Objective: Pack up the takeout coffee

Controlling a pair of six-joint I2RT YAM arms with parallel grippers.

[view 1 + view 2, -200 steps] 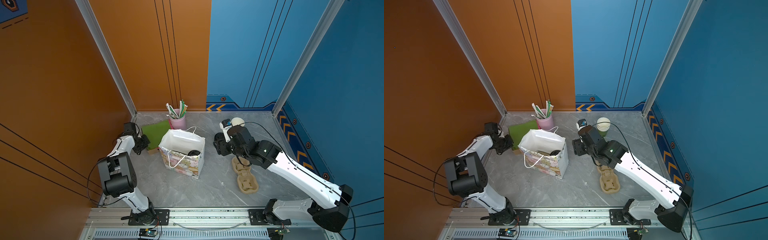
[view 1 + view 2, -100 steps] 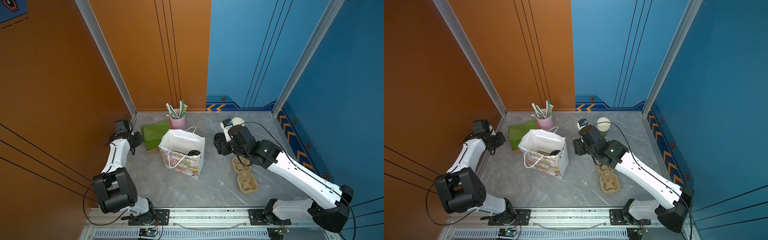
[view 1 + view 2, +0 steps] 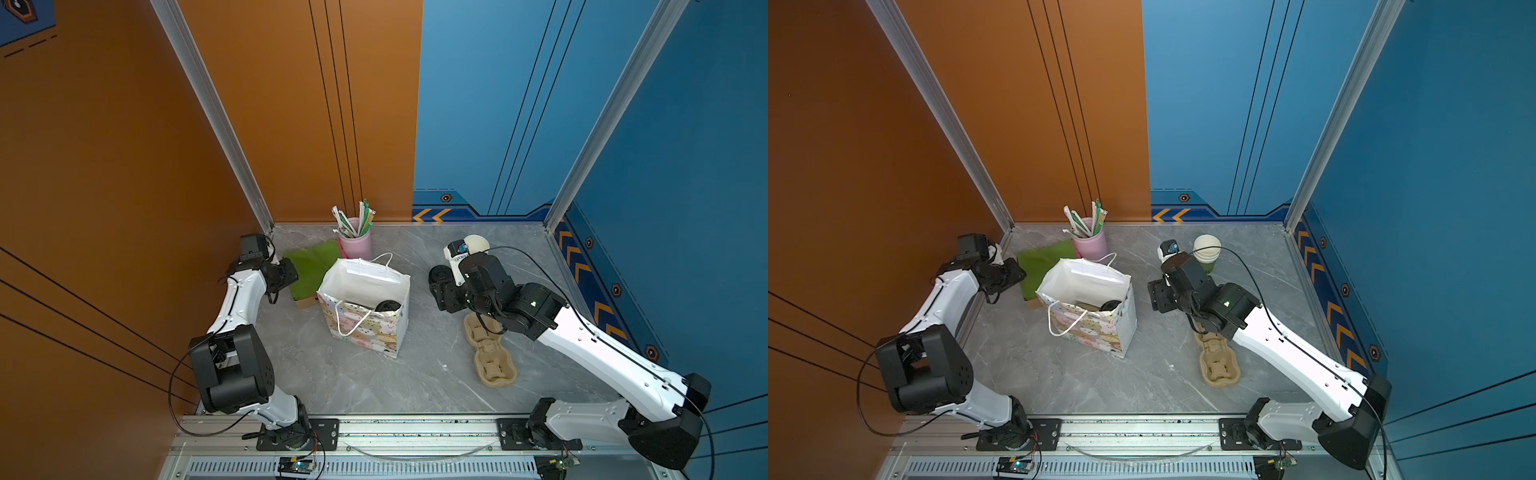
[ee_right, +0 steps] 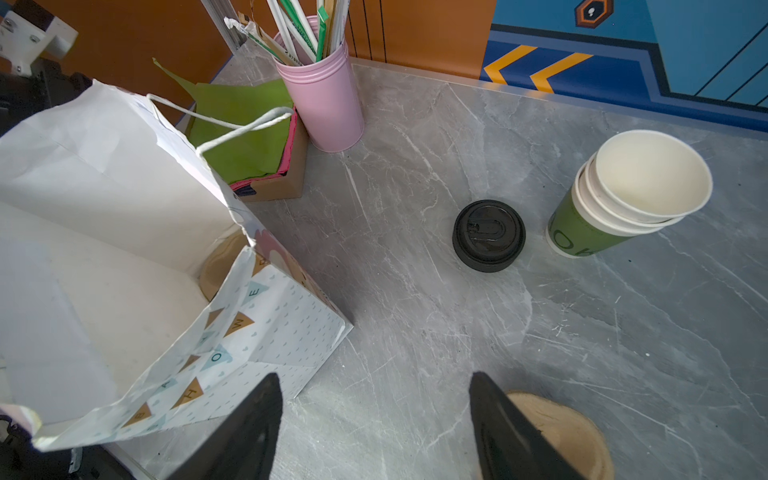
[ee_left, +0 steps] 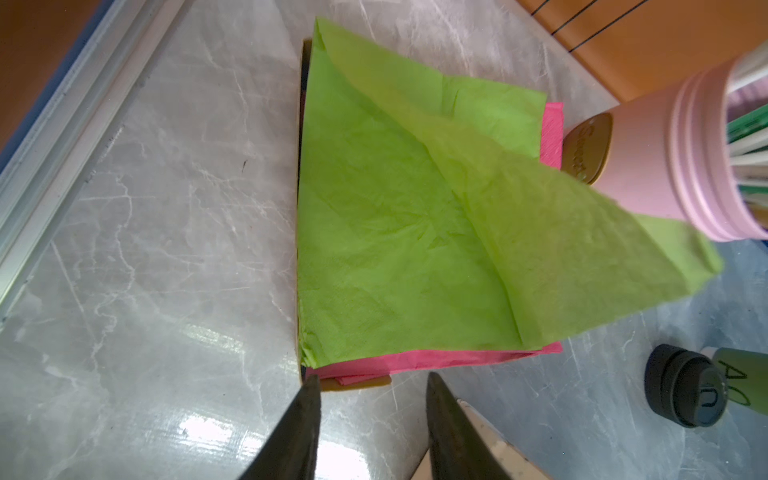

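Jaws of my left tool now stand apart after being shut; the top green napkin flutters free over its stack. My right tool hangs spread and empty beside the bag. Inside it the coffee seems packed already, so I probably regrasp the napkin.

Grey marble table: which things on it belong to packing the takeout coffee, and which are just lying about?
Job:
patterned white paper gift bag; black-lidded takeout cup inside it, only its lid showing.

Lying about:
loose black plastic lid; stack of lidless paper cups, green at bottom; pink metal tin of straws; brown pulp cup carrier; green and pink paper napkins in their box.
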